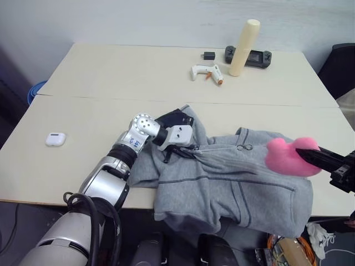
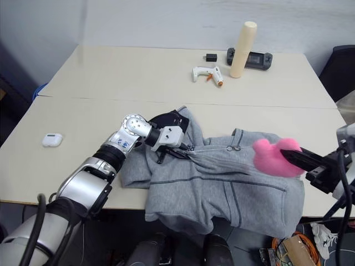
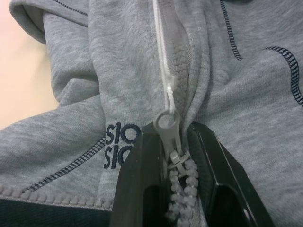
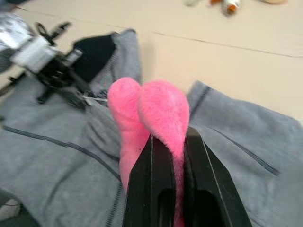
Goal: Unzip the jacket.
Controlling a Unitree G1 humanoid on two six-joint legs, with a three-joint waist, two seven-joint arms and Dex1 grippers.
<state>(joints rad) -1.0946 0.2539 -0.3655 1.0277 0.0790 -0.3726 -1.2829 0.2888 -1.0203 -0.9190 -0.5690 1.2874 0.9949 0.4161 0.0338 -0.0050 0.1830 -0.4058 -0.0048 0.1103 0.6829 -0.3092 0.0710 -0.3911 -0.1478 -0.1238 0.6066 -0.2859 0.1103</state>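
A grey hooded jacket (image 1: 233, 183) lies crumpled across the near edge of the table (image 1: 111, 72), its hem spilling over the front lip, as a humanoid robot sets about unzipping it. At the collar end, beside the dark hood lining, the left gripper (image 3: 177, 156) has its two black fingers closed in on the zipper slider (image 3: 174, 156), the ringed pull tab (image 3: 166, 124) standing up between them; teeth below the slider look parted, those beyond it still meshed. Over the jacket's right end, the right gripper (image 4: 175, 156) is clamped on a pink plush toy (image 4: 151, 113), held in the air just above the fabric.

The jacket appears soft, light and limp, so it will probably bunch and slide along with any pull unless something pins the cloth near the collar. The small slider and its tab look like the only firm places to hold; the plastic teeth seem stiff enough to guide a steady draw along the seam.

Further back, a white earbud case (image 1: 55, 139) sits apart on the left, and a glue gun (image 1: 206, 72), a cream cylinder (image 1: 244, 47), a small black block (image 1: 208, 55) and a handheld game console (image 1: 256, 56) line the table's far side.
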